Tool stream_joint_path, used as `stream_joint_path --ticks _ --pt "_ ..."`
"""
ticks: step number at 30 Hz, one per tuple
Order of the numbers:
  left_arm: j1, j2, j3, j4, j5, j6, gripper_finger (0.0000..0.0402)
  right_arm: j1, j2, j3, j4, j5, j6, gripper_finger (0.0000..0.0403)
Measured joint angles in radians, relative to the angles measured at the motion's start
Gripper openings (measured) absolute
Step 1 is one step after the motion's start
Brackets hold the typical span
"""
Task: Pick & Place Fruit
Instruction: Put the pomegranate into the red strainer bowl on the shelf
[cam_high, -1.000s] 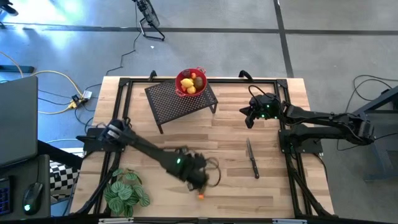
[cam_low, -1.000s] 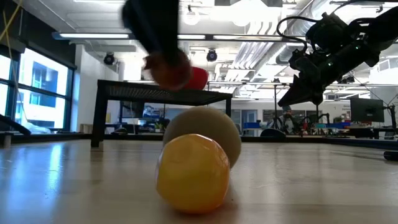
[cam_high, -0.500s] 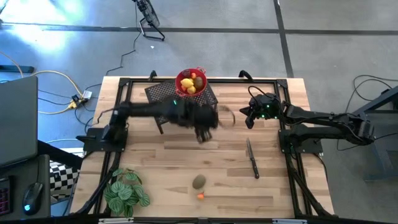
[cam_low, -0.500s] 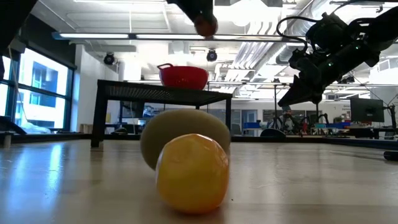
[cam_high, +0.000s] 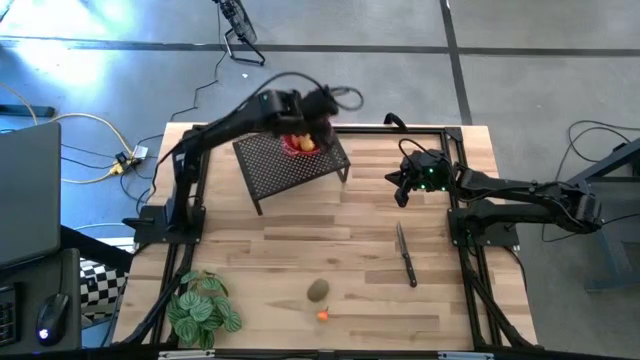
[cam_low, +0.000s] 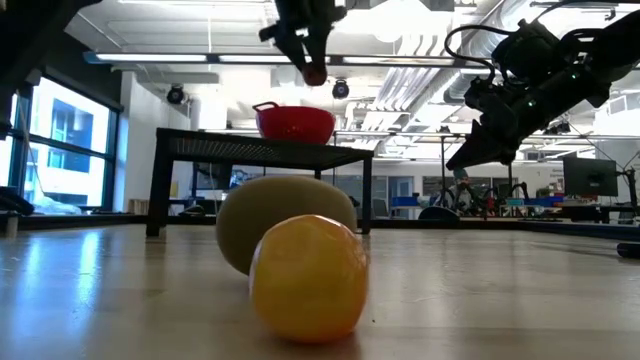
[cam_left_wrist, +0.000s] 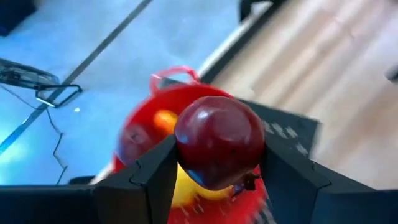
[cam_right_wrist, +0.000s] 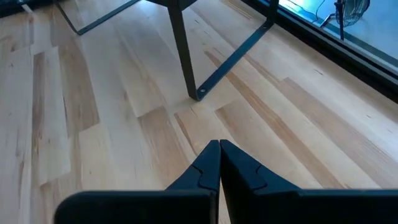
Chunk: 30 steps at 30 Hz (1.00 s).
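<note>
My left gripper (cam_left_wrist: 217, 162) is shut on a dark red ball (cam_left_wrist: 219, 140) and hangs high above the red mesh bowl (cam_high: 303, 135), which sits on a black perforated stand (cam_high: 285, 163) and holds yellow and other fruit. In the low view the left gripper (cam_low: 311, 62) is above the bowl (cam_low: 294, 120). An olive-green oval (cam_high: 318, 290) and a tiny orange fruit (cam_high: 323, 314) lie on the table's near part; they loom large in the low view as the olive oval (cam_low: 275, 215) and the orange fruit (cam_low: 307, 277). My right gripper (cam_right_wrist: 219, 155) is shut and waits by the table's right side. My left gripper pinches the dark red ball (cam_left_wrist: 186, 149) between its two fingers (cam_left_wrist: 152, 174), one on each side of it. The fingers point down from above. The ball is lifted clear, hanging over the red bowl.
A knife (cam_high: 405, 255) lies on the table right of centre. A green leafy plant (cam_high: 203, 308) stands at the near left corner. The black frame (cam_high: 455, 180) runs round the table's edges. Bare wood lies between the stand and the two loose fruits.
My left gripper, carrying the dark red ball, has risen from the table's near part beside the olive oval and swung toward the far edge, ending above the red bowl. The olive oval has shifted a little on the table. The right arm has kept still.
</note>
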Motion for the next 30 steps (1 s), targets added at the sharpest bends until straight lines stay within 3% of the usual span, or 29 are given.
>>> stream_joint_path --ticks 8,30 --pt "0.118 0.003 0.000 0.086 0.063 -0.042 0.0198 0.000 0.000 0.000 -0.003 -0.001 -0.047 0.0002" --pt "0.121 0.134 -0.001 0.100 0.002 -0.102 0.0198 0.000 0.000 0.000 -0.004 -0.001 -0.049 0.0002"
